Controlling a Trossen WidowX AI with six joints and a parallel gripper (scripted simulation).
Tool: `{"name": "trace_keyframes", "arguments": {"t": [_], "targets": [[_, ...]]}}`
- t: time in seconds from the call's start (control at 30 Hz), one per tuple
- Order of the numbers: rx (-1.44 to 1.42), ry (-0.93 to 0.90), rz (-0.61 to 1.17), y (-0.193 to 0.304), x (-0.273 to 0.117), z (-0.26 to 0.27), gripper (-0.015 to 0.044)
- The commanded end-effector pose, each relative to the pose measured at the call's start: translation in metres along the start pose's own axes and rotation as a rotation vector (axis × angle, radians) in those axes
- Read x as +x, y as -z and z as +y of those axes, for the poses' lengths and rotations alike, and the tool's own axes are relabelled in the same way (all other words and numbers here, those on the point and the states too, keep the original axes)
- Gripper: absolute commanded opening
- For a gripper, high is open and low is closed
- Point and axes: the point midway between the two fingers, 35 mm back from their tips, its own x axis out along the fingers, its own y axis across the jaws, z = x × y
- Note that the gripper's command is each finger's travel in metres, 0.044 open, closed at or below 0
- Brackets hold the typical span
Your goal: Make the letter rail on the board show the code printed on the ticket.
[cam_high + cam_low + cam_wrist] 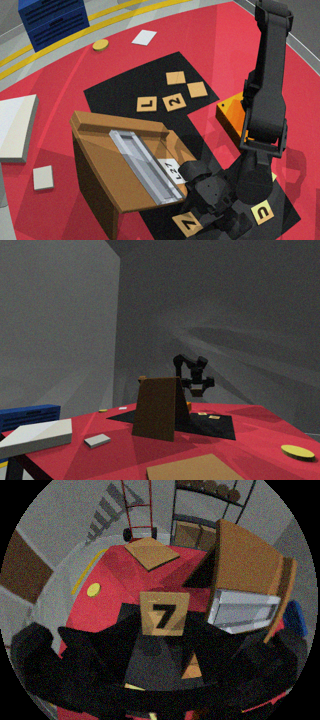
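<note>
Currently the gripper (192, 215) (196, 388) (163, 615) grips the 7 tile (187, 223) (196, 392) (164, 614) beside the sloped board (103, 160) (155, 407) (247, 560), while the L tile (146, 104) and 2 tile (174, 102) lie flat beyond that board's raised ledge end

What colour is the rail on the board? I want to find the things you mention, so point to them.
The rail (140, 165) (214, 617) is pale silvery grey; it shows best in the top view.

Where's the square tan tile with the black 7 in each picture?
Top: square tan tile with the black 7, near the bottom, just right of middle.
Exterior: right of middle, its 7 unseen.
Wrist: near the centre.
Shared landmark: slanted brown board.
</note>
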Motion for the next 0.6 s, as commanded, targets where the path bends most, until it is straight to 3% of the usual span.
{"name": "trace_keyframes", "arguments": {"t": [0.0, 0.57], "targets": [[-0.008, -0.002, 0.004, 0.0016, 0.0006, -0.0019, 0.0], [-0.008, -0.001, 0.004, 0.0013, 0.0007, -0.0104, 0.0]]}}
